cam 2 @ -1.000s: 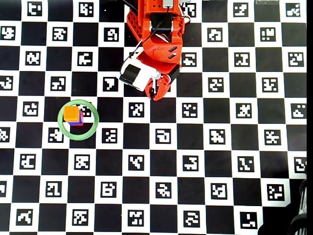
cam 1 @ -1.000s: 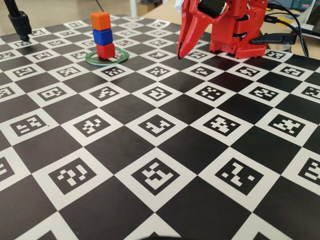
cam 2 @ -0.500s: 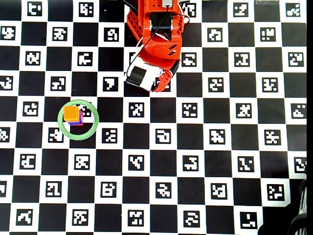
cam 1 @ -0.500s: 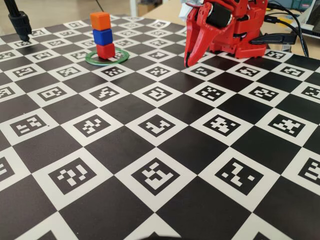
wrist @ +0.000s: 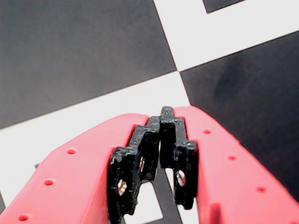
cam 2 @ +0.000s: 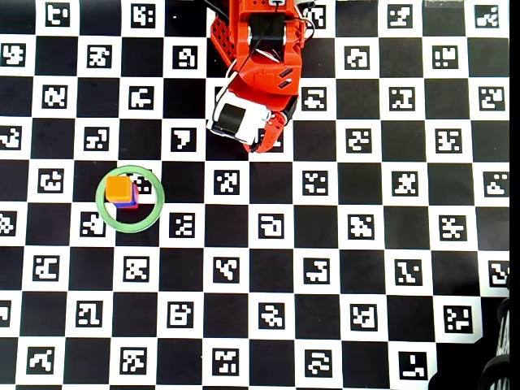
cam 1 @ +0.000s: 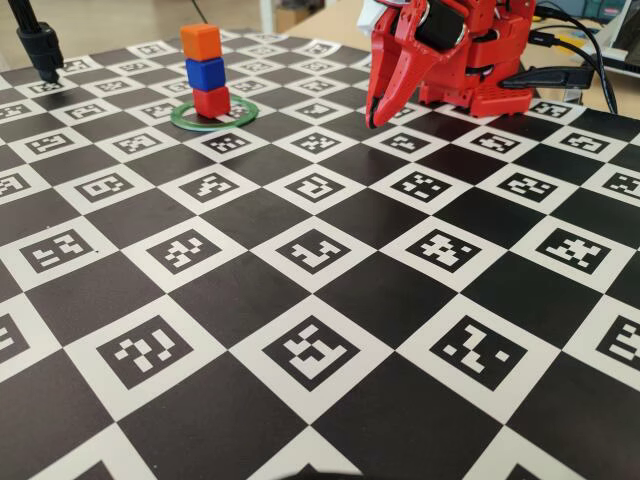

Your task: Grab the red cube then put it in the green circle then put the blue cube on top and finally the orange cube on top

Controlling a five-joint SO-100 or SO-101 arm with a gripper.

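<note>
Standing inside the green circle point(cam 1: 214, 113), the red cube point(cam 1: 211, 101) carries the blue cube point(cam 1: 205, 73) and the orange cube point(cam 1: 201, 41); my pincer point(cam 1: 372, 122), at their three o'clock, is closed and empty.

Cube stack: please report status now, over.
Tool shut, empty, clear of stack. Orange cube on blue cube on red cube, inside green circle. Nothing in the way.
</note>
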